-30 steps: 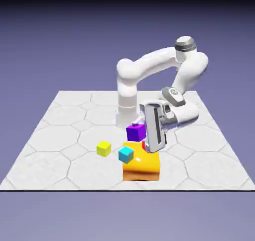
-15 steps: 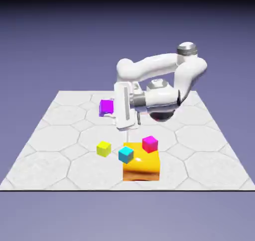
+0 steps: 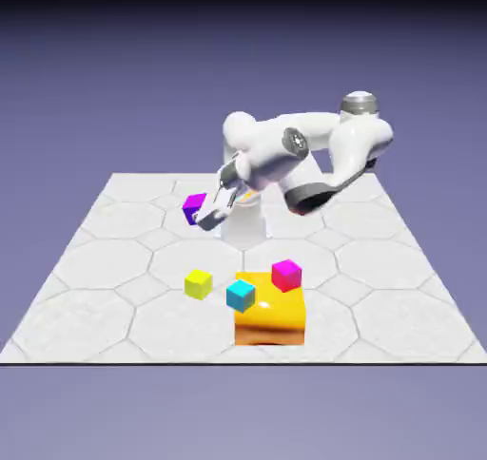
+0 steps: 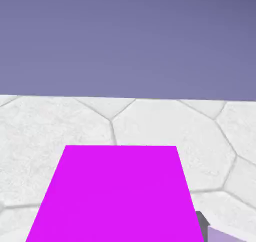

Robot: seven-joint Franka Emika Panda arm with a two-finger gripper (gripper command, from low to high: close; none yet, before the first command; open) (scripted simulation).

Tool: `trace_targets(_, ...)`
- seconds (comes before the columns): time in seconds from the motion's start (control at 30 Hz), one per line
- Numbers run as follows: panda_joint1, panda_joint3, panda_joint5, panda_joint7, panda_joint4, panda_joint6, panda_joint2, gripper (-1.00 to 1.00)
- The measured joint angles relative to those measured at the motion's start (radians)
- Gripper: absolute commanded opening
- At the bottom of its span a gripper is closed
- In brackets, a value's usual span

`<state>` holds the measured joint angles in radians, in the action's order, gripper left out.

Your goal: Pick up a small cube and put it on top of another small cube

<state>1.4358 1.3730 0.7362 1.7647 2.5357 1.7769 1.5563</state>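
My gripper (image 3: 203, 217) is shut on the small violet-purple cube (image 3: 194, 203) and holds it in the air over the table's far side, at the exterior view's left of the robot's base. The hand lies tilted, nearly level. In the hand view the cube (image 4: 117, 196) fills the lower middle and hides most of the fingers. Only a grey fingertip (image 4: 201, 220) peeks out at its lower right. A small yellow cube (image 3: 198, 283) rests on the table nearer the camera, and a cyan cube on the orange-yellow block's left edge.
The big orange-yellow block (image 3: 276, 320) stands at the front middle with a magenta-pink cube (image 3: 286, 275) on its top. The cyan cube rests on the block's left edge. The white hexagon-tiled table (image 3: 105, 287) spreads beneath.
The arm has swung from above the orange-yellow block to the exterior view's left and farther back, carrying the violet-purple cube. The hand has turned, still nearly level, and the magenta-pink cube now shows.
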Motion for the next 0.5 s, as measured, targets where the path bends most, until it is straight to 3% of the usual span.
trace_targets(0.5, 0.007, -0.122, 0.652, 0.082, 0.092, -0.402, 0.138, -1.00)
